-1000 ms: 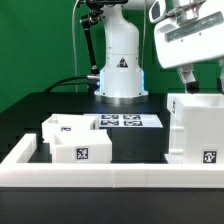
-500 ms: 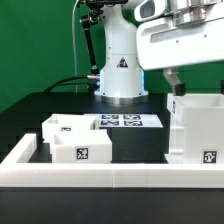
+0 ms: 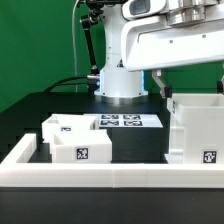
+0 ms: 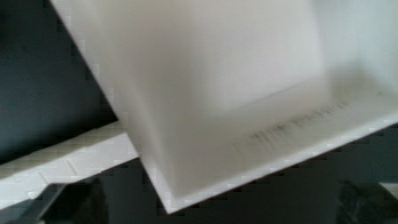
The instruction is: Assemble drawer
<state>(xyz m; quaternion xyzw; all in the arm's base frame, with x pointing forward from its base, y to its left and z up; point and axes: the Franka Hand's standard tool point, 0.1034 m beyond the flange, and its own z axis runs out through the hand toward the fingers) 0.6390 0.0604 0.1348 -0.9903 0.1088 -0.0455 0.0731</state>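
Note:
A large white open box part [image 3: 197, 128] stands at the exterior view's right. A smaller white box part [image 3: 72, 138] with a marker tag sits at the left. My gripper [image 3: 165, 85] hangs above the large box's front left corner, apart from it. In the wrist view the gripper [image 4: 214, 215] looks down on a white panel of that box [image 4: 222, 90]. Its dark fingertips [image 4: 39, 205] stand wide apart at the picture's corners, with nothing between them.
The marker board [image 3: 125, 121] lies flat on the black table between the two box parts. A white U-shaped wall [image 3: 110, 175] runs along the front and the left side. The robot's white base [image 3: 120, 70] stands behind.
My gripper has moved toward the exterior view's left, from over the large box's right part to its front left corner. The parts have not moved.

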